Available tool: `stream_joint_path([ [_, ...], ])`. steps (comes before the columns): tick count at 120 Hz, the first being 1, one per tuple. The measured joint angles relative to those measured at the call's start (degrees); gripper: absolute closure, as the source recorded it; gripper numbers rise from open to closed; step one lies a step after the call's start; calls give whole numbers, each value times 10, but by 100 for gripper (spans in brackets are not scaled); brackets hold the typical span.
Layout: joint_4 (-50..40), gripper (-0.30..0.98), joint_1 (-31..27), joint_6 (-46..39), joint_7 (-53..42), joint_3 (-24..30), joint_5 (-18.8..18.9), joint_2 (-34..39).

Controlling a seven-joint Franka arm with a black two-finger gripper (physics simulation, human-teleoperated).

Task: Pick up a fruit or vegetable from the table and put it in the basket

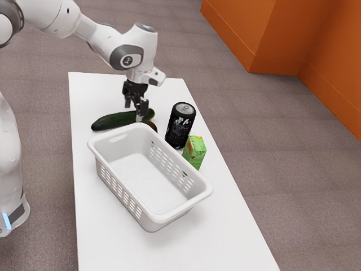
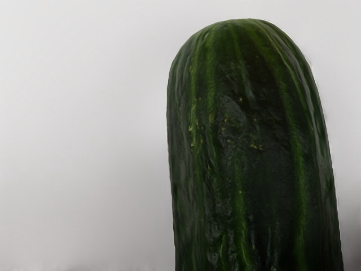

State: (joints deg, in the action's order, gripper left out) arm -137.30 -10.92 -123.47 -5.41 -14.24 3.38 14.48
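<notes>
Exterior view: the cucumber point(image 1: 113, 121) lies on the counter point(image 1: 220, 240), beside one short end of the white basket point(image 1: 186, 205) and outside of it. The end effector point(image 1: 133, 112) hangs low above the cucumber, pointing down, and its two fingers stand apart, so it does not clamp on anything. The long axis of the cucumber runs from the exterior view's left to the exterior view's right, across the line which joins the fingers. In the wrist view one rounded end shows, and the body continues toward the hand.

So I judge that the cucumber is directly under the end effector, and the coming move is mainly a small descent, then closing across its width. A dark round fruit point(image 1: 150, 125) sits very near, between the basket rim and the cucumber's one end; the finger on the basket side could push it, if the descent is not straight.
</notes>
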Motion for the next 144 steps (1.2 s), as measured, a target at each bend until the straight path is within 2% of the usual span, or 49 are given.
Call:
stream_joint_path([
  [49, -4, 1, -2, -21, 0, 2, 4, -6],
  [58, -5, 8, -2, -23, 0, 2, 4, -8],
  [70, -5, 26, -2, -24, 1, 2, 4, -10],
  [86, -5, 32, -2, -25, 3, 2, 6, -11],
  [95, -5, 42, -2, -25, 4, 3, 6, -7],
  [116, 16, 48, -2, -10, 5, 10, 7, 20],
  [144, 92, 47, -1, 59, 2, 64, 8, 75],
])
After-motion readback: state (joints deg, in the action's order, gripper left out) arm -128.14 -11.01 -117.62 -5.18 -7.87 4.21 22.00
